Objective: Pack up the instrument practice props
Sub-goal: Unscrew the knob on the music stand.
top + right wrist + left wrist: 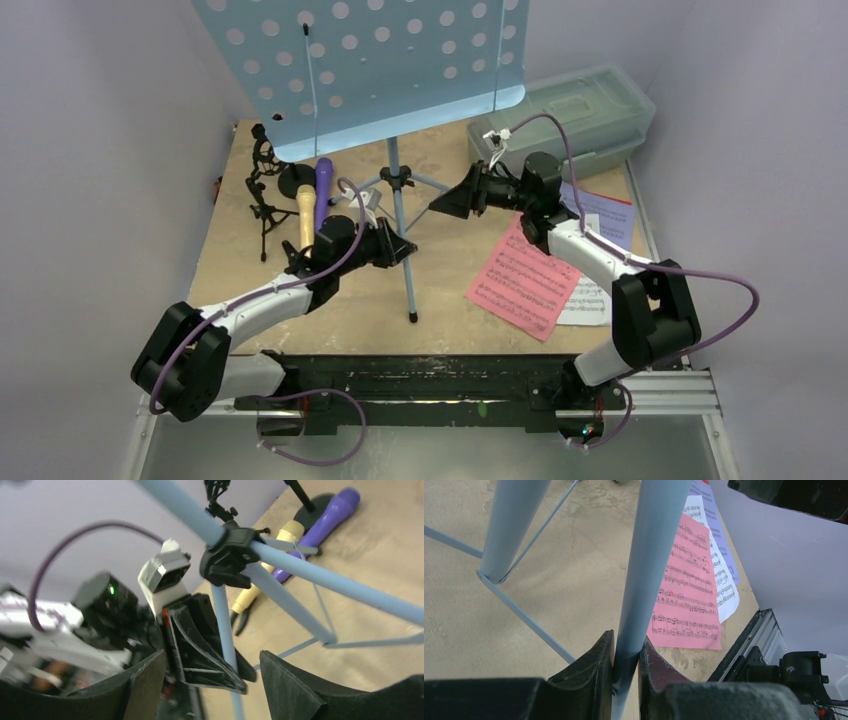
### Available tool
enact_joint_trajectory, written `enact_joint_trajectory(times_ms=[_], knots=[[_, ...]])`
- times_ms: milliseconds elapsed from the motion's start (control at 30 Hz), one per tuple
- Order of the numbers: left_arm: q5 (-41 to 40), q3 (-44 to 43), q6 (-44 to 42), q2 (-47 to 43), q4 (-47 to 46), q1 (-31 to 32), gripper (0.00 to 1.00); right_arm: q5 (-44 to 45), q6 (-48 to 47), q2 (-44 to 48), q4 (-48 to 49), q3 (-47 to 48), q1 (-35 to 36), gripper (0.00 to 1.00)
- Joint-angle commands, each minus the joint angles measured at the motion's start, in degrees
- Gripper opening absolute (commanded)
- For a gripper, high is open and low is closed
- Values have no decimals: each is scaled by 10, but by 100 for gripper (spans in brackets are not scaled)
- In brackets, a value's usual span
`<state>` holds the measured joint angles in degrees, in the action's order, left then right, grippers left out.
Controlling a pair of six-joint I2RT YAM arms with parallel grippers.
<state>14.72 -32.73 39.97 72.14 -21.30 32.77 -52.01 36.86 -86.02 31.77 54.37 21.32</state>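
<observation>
The pale-blue perforated music rack (370, 60) stands on its tripod at the table's middle back. My left gripper (405, 247) is shut on one tripod leg (644, 580); the jaws press both sides of the tube. My right gripper (445, 203) is open and empty, just right of the rack's pole (397, 190), facing the black tripod hub (231, 555). The purple microphone (323, 190) and tan microphone (304, 215) lie left of the rack by the black round-base holder (295, 178) and tripod holder (262, 190). Pink (525, 280), white (590, 300) and lavender (605, 215) pages lie at right.
A translucent grey-green lidded box (570, 115) sits at the back right. Grey walls close in the left, back and right. A black rail (420, 380) runs along the near edge between the arm bases.
</observation>
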Motion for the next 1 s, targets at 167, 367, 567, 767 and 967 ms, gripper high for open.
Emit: enact_joint_trajectory(times_ms=[167,367,567,767,967], knots=[[18,8,89,-31,-38,0,0,79,380,-35,-71,77,18,69],[20,8,93,-21,-51,1,0,115,393,-66,-124,115,44,69],[21,8,95,-10,-59,5,0,132,429,-92,-103,133,47,63],[23,7,97,-5,-63,6,0,125,465,-107,-46,134,48,49],[25,8,98,-1,-66,7,0,130,462,-110,-36,129,52,42]])
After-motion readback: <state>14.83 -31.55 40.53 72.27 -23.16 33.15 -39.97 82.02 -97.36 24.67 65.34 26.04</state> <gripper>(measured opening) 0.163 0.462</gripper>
